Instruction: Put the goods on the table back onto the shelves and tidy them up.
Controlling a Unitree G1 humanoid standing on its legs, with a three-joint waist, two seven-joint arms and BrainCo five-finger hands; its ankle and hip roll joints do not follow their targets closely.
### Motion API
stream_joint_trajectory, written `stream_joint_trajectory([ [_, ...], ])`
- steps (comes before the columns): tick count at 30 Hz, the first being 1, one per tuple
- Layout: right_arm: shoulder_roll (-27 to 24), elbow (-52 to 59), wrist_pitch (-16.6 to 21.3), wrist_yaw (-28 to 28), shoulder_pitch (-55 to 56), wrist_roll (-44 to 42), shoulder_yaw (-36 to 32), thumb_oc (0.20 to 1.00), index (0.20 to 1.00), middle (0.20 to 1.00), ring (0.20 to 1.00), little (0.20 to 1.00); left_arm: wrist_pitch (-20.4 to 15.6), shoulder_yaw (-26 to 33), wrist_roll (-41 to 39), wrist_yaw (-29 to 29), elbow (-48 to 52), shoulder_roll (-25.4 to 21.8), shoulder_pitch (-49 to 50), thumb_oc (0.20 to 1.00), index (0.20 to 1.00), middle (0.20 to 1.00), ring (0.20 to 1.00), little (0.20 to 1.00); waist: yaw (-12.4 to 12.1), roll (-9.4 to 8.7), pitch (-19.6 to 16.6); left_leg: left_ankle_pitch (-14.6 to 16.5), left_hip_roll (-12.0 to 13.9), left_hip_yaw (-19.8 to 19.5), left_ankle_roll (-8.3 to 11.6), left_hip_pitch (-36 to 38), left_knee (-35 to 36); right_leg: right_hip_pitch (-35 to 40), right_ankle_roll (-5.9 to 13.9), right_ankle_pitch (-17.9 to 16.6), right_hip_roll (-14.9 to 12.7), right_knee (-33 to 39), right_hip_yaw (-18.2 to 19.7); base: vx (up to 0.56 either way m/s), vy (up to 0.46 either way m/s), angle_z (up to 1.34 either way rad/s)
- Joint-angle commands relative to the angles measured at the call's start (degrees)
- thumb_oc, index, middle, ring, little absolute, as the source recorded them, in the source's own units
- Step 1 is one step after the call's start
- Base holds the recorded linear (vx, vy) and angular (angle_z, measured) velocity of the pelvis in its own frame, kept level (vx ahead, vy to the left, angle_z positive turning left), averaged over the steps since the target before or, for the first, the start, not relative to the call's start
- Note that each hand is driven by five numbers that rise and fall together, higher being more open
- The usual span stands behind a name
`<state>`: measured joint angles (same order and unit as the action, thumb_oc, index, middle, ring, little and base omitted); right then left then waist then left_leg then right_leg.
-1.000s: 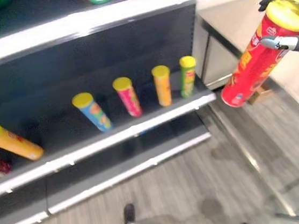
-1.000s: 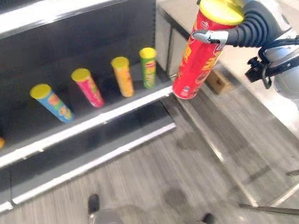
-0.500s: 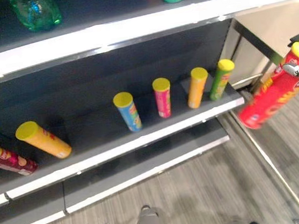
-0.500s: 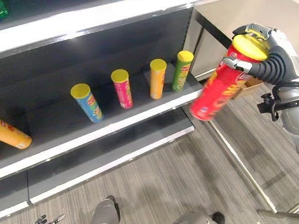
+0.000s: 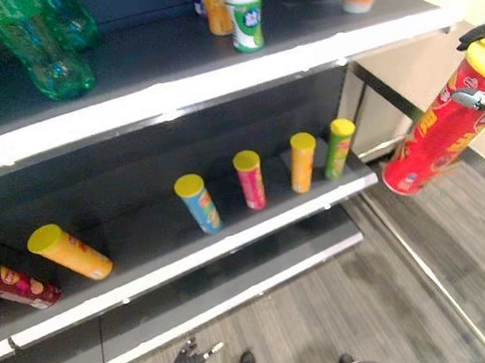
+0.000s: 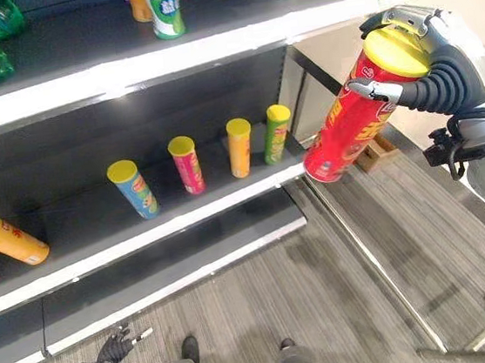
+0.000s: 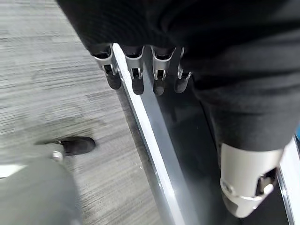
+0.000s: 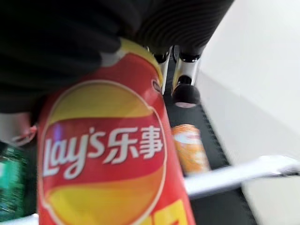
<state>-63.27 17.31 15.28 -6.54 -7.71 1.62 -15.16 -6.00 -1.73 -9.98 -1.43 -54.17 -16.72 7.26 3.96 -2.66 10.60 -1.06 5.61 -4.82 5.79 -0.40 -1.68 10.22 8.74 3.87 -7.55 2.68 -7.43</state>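
Transport step, by my read: right hand (image 6: pixel 426 64) is carrying the red chip canister (image 6: pixel 354 121) toward the middle shelf (image 6: pixel 144 236), fingers curled round the canister's upper end just below its yellow lid, tube tilted with its base pointing down at the shelf's right end and hanging in the air just off that end. Middle shelf is already holding a row of slim tubes with yellow lids: green canister (image 6: pixel 276 133) nearest the red one, then orange canister (image 6: pixel 239 147), pink canister (image 6: pixel 186 164) and blue canister (image 6: pixel 132 188), with a second orange canister (image 6: pixel 6 236) standing upright farther along, well apart from the row. Next move is probably calling for swinging the red tube in over the shelf lip, righting it, and setting it down in the bare spot between the blue canister and the second orange one; clearance under the top shelf (image 6: pixel 167 59) looks tight for a tube this tall, so it likely has to go in tilted. Canister is a rigid smooth cylinder, glossy printed wrap, flat plastic lid. Shelves are dark flat boards with pale front edges. Left hand (image 7: pixel 136 75) is hanging idle over the grey wood-grain floor (image 7: pixel 47 93), fingers straight and relaxed, holding nothing.
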Motion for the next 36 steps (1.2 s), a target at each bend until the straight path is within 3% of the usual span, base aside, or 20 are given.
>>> stream_joint_trajectory([
  [1,-2.8,3.0,2.0,0.4,-3.8,-4.2,-0.8,0.200,0.200,0.200,0.200,0.200,-0.9,0.4,0.6,-0.1,-0.6,-3.8,-1.3,1.000,1.000,1.000,1.000,1.000,-2.2,-3.76,-0.9,6.7,-5.8,1.1,-2.14,3.7,-1.6,-6.4,-4.01,-3.6,6.5,0.5,0.5,-0.02,-0.054,0.29],
  [4,-4.0,3.8,1.9,1.7,-5.4,-5.4,1.5,0.200,0.200,0.200,0.200,0.200,-0.8,0.9,-0.3,-0.3,-0.4,-3.2,-1.1,1.000,1.000,1.000,1.000,1.000,-2.9,-4.80,1.5,8.7,-5.0,4.4,0.35,-2.1,-13.0,-4.4,-4.27,-3.0,4.7,1.7,-1.8,-0.05,-0.012,0.33],
  [6,-4.0,4.3,1.4,3.1,-7.8,-6.0,5.2,0.200,0.200,0.200,0.200,0.200,-0.7,2.0,-0.4,-0.4,-0.6,-3.4,-0.2,1.000,1.000,1.000,1.000,1.000,-3.7,-4.07,1.6,6.5,1.2,5.7,1.36,-2.8,-10.3,-4.1,-3.62,-2.7,3.5,1.8,-2.6,0.00,0.189,0.84],
  [8,-4.1,4.1,1.4,3.1,-8.4,-6.0,5.8,0.200,0.200,0.200,0.200,0.200,-0.7,2.2,-0.4,-0.4,-0.6,-3.4,-0.2,1.000,1.000,1.000,1.000,1.000,-3.4,-4.10,1.6,6.2,1.2,5.7,1.46,-2.4,-9.7,-4.1,-3.67,-2.7,3.5,1.8,-2.6,0.02,0.156,0.10],
  [10,-5.0,4.1,1.5,3.5,-9.9,-6.4,7.9,0.200,0.200,0.200,0.200,0.200,-1.1,2.9,-1.1,-1.5,-1.1,-4.2,-0.2,1.000,1.000,1.000,1.000,1.000,-3.7,-4.34,1.6,0.1,9.2,3.4,2.66,-2.9,-4.2,-5.7,-2.41,-2.6,0.6,1.5,-2.3,-0.01,0.290,0.17],
  [12,-5.0,3.9,1.5,3.5,-10.4,-6.4,8.5,0.200,0.200,0.200,0.200,0.200,-1.1,3.0,-1.2,-1.5,-1.1,-4.1,-0.1,1.000,1.000,1.000,1.000,1.000,-3.5,-4.17,1.5,-0.4,9.5,3.5,2.87,-2.3,-3.0,-5.8,-2.55,-2.4,0.8,1.3,-2.3,0.00,0.162,-0.04],
  [13,-6.0,3.7,1.6,3.0,-10.2,-6.4,8.9,0.200,0.200,0.200,0.200,0.200,-1.2,4.0,-3.2,-2.2,-0.5,-4.6,0.4,1.000,1.000,1.000,1.000,1.000,-3.5,-4.21,1.3,-4.8,14.3,2.8,3.94,-3.3,0.5,-6.0,-1.67,-1.5,-0.5,1.3,-1.9,0.01,0.350,-0.04],
  [15,-6.5,3.4,1.5,2.5,-9.5,-6.0,8.8,0.200,0.200,0.200,0.200,0.200,-1.7,5.1,-3.9,-3.2,-1.5,-4.8,0.7,1.000,1.000,1.000,1.000,1.000,-3.5,-3.52,0.8,-8.6,17.9,2.0,6.20,-3.2,4.1,-5.8,-0.22,-1.3,-2.3,1.4,-1.4,0.04,0.516,0.18],
  [18,-6.4,3.6,1.1,2.3,-7.6,-5.4,7.8,0.200,0.200,0.200,0.200,0.200,-1.8,5.3,-4.4,-3.6,-1.6,-5.7,1.0,1.000,1.000,1.000,1.000,1.000,-3.8,-1.86,0.1,-13.2,20.0,0.3,8.08,-4.1,4.9,-5.2,1.51,-1.1,-4.6,0.8,-1.7,0.10,0.585,0.19],
  [19,-5.9,3.3,0.6,2.6,-6.6,-5.1,7.4,0.200,0.200,0.200,0.200,0.200,-2.0,4.6,-3.9,-3.3,-1.5,-5.8,1.3,1.000,1.000,1.000,1.000,1.000,-4.3,-0.87,-0.6,-9.8,19.1,-2.6,9.07,-3.9,3.4,-4.2,3.25,-2.1,-7.2,0.7,-1.4,0.11,0.668,0.60],
  [23,-3.2,3.0,-1.3,2.8,-6.7,-3.1,7.2,0.200,0.200,0.200,0.200,0.200,-1.2,4.5,-2.9,-2.7,-1.6,-6.0,1.4,1.000,1.000,1.000,1.000,1.000,-4.1,-0.77,-1.1,0.6,13.8,-1.3,7.93,-2.3,0.5,-5.8,6.02,-8.0,-14.7,-1.5,-0.9,0.09,0.519,0.03],
  [24,-3.1,3.0,-1.3,2.9,-6.9,-3.0,7.4,0.200,0.200,0.200,0.200,0.200,-1.2,4.6,-2.9,-2.7,-1.5,-6.0,1.4,1.000,1.000,1.000,1.000,1.000,-4.3,-1.05,-1.1,0.8,13.6,-0.9,7.81,-2.3,0.3,-6.1,6.11,-8.1,-15.0,-1.6,-0.5,-0.01,0.296,-0.11],
  [26,-1.1,2.9,-1.4,2.5,-7.5,-2.5,7.7,0.200,0.200,0.200,0.200,0.200,-1.6,4.8,-1.9,-3.0,-1.6,-7.1,1.7,1.000,1.000,1.000,1.000,1.000,-4.7,-1.45,-0.8,3.1,10.5,1.1,5.72,-1.3,0.1,-8.7,6.26,-17.0,-19.3,-3.1,-1.2,-0.06,0.405,-0.37],
  [27,-0.6,3.2,-1.7,2.6,-8.2,-2.2,8.1,0.200,0.200,0.200,0.200,0.200,-1.3,5.0,-1.9,-2.8,-1.5,-7.3,1.6,1.000,1.000,1.000,1.000,1.000,-4.8,-1.66,-0.7,3.7,9.3,1.7,4.73,-1.2,0.0,-9.6,6.26,-17.8,-20.2,-3.4,-1.2,-0.13,0.356,-0.49],
  [29,1.1,3.6,-1.9,2.1,-7.9,-0.5,8.0,0.200,0.200,0.200,0.200,0.200,-0.9,6.0,-0.5,-2.5,-1.0,-8.4,2.4,1.000,1.000,1.000,1.000,1.000,-5.5,-0.93,0.2,4.8,5.5,4.1,2.38,0.5,1.0,-10.3,5.67,-19.9,-23.9,-5.4,-6.8,-0.16,0.491,-0.35],
  [30,1.2,3.7,-2.0,2.1,-7.8,-0.5,7.8,0.200,0.200,0.200,0.200,0.200,-0.9,6.0,-0.5,-2.5,-1.0,-8.5,2.3,1.000,1.000,1.000,1.000,1.000,-5.4,-1.16,0.1,4.6,5.2,4.0,2.28,0.2,1.0,-10.5,5.72,-20.1,-24.2,-5.4,-6.8,-0.11,0.626,-0.17],
  [31,1.4,3.2,-2.2,2.9,-6.1,-0.4,6.4,0.200,0.200,0.200,0.200,0.200,-0.7,6.1,1.7,-1.8,-2.1,-9.3,1.9,1.000,1.000,1.000,1.000,1.000,-4.5,-0.98,0.2,4.6,2.7,3.8,0.79,0.9,2.0,-10.6,3.72,-14.5,-19.7,-8.5,-2.1,-0.02,0.386,0.08],
  [33,1.5,3.2,-2.0,2.9,-6.0,-0.8,6.2,0.200,0.200,0.200,0.200,0.200,-0.4,6.1,1.8,-1.6,-2.4,-9.4,1.8,1.000,1.000,1.000,1.000,1.000,-4.7,-0.90,0.1,4.3,1.8,3.6,0.30,1.0,2.3,-10.6,3.41,-13.1,-18.6,-9.2,-1.8,-0.03,0.346,0.37],
  [34,1.3,3.5,-1.4,3.2,-6.7,-1.5,7.0,0.200,0.200,0.200,0.200,0.200,-0.4,5.6,2.2,-1.2,-3.1,-9.4,1.9,1.000,1.000,1.000,1.000,1.000,-4.8,-0.17,0.4,3.6,0.7,3.9,-0.95,1.5,3.3,-11.2,1.75,-7.0,-13.7,-12.0,-2.7,-0.03,0.286,0.12],
  [36,1.2,3.5,-1.4,3.3,-7.4,-1.7,7.4,0.200,0.200,0.200,0.200,0.200,-0.3,5.5,2.1,-1.1,-3.1,-9.2,1.6,1.000,1.000,1.000,1.000,1.000,-4.7,-0.23,0.5,2.9,0.0,4.0,-1.43,2.0,3.9,-11.6,1.05,-6.0,-11.7,-12.5,-3.0,-0.01,0.242,-0.12],
])
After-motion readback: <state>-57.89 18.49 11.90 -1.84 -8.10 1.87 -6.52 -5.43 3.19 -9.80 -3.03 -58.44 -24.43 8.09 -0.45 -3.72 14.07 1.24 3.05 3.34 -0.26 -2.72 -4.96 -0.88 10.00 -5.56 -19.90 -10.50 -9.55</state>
